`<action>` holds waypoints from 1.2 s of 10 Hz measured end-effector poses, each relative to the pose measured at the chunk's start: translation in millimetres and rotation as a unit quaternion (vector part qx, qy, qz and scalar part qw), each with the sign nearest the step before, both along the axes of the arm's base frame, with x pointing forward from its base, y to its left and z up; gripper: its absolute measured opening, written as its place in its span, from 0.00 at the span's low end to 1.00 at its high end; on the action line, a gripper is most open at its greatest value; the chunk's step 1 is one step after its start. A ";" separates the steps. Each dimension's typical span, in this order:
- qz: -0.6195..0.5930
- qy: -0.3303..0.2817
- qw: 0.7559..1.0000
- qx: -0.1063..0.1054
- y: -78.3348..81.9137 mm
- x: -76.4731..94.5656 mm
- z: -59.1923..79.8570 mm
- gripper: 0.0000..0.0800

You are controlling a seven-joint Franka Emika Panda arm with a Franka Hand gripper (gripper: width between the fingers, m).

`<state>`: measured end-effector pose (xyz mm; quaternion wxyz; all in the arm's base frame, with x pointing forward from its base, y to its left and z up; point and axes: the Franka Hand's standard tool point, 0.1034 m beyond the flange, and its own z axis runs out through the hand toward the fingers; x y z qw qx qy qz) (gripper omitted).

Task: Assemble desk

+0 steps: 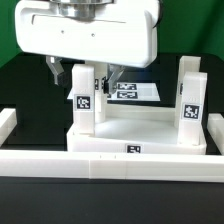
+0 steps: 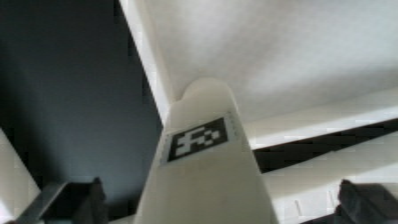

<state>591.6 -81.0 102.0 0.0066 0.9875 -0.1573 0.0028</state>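
The white plastic rectangular rimmed tabletop [image 1: 140,128] lies flat on the black table [image 1: 20,80], in the lower centre of the exterior frame. Its front edge carries a small black-and-white square tag and sits just behind the long low white barrier wall [image 1: 60,165], which runs across the lower part of the frame.

Four white square-section legs stand upright at the tabletop's corners. The first leg [image 1: 84,95] stands at the corner on the exterior view's left, with a tag on its facing side. The second leg [image 1: 192,95] stands at the corner on the exterior view's right, also tagged.

My tool [image 1: 78,70] hangs above the first leg, in the upper left of centre of the exterior frame, beneath the large white housing of my arm [image 1: 90,30]. Its jaws stand wide apart. In the wrist view the two dark fingertips [image 2: 75,195] appear on either side of the first leg [image 2: 205,150], each clear of its faces, so I grip nothing. That leg's tag faces the wrist camera, and the pale tabletop surface [image 2: 285,50] fills the frame behind it.

Behind the tabletop, in the centre of the exterior frame, the marker board [image 1: 135,91] lies flat on the table.
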 end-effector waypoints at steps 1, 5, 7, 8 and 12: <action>0.024 0.000 1.000 0.000 0.3 0.2 0.5 0.81; 0.128 0.002 0.992 -0.002 -0.6 0.1 0.8 0.81; 0.139 0.002 0.990 -0.002 -2.3 -0.2 0.5 0.50; 0.139 0.003 0.990 -0.002 -2.3 -0.3 0.4 0.50; 0.126 0.002 0.992 -0.002 -2.2 -0.3 0.3 0.36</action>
